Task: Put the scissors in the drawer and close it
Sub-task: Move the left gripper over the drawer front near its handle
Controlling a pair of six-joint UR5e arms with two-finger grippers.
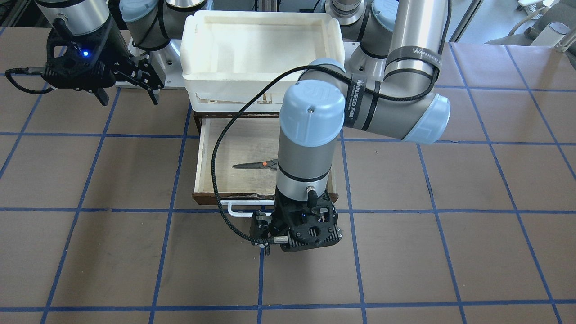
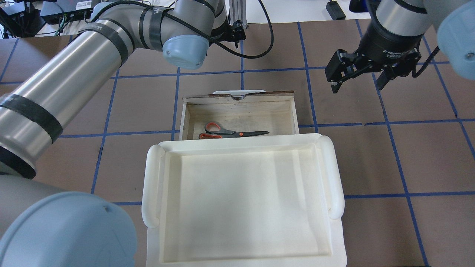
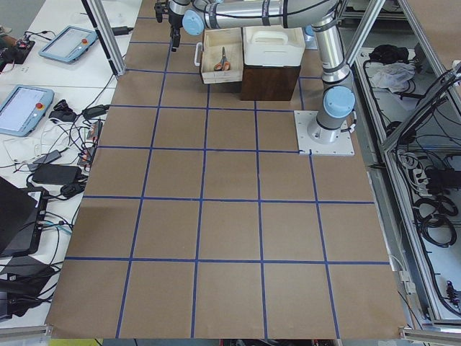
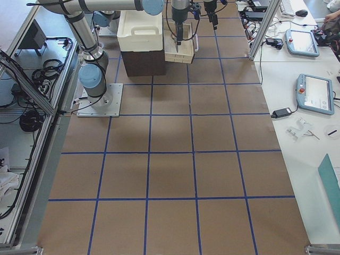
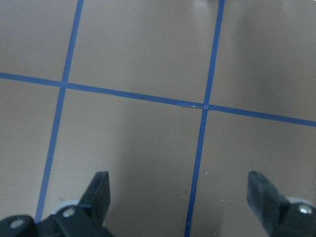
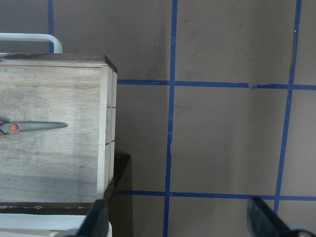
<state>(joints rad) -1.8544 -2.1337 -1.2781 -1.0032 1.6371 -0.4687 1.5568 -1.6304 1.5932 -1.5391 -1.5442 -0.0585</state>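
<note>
The scissors (image 1: pixel 254 165) lie flat on the pale plywood floor of the open drawer (image 1: pixel 234 139). They also show in the overhead view (image 2: pixel 230 132) and the right wrist view (image 6: pixel 29 127). The drawer's dark front carries a white bar handle (image 1: pixel 238 209). My left gripper (image 1: pixel 292 231) points down just outside the drawer front, by the handle. In its wrist view its fingers (image 5: pixel 98 190) stand wide apart and empty over bare table. My right gripper (image 2: pixel 358 83) is open and empty, raised beside the drawer's side.
A white plastic bin (image 2: pixel 152 185) sits on top of the dark brown cabinet (image 3: pixel 270 79) that the drawer slides out of. The brown table (image 1: pixel 405 252) has blue grid lines. The left arm's forearm passes beside the drawer.
</note>
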